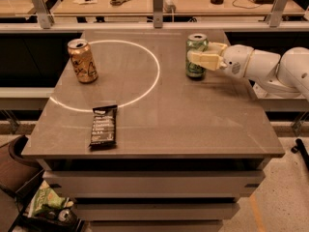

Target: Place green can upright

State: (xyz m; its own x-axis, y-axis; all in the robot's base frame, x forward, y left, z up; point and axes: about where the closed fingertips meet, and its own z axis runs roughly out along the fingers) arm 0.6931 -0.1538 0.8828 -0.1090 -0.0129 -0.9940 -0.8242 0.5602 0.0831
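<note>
The green can (195,70) stands upright on the grey table (193,124), toward its far right side. It has a green-and-white body and a silver top. My gripper (200,55) reaches in from the right on a white arm and is opening around the can. One cream finger (203,61) lies across the can's front at mid height, and the other sits behind its upper right side. The can's base rests on the table top.
A copper-gold can (82,61) stands upright at the far left. A dark snack bar wrapper (103,125) lies near the front left. A white circle line (153,76) is marked on the table. Railings and benches stand behind, and bags lie on the floor at the lower left.
</note>
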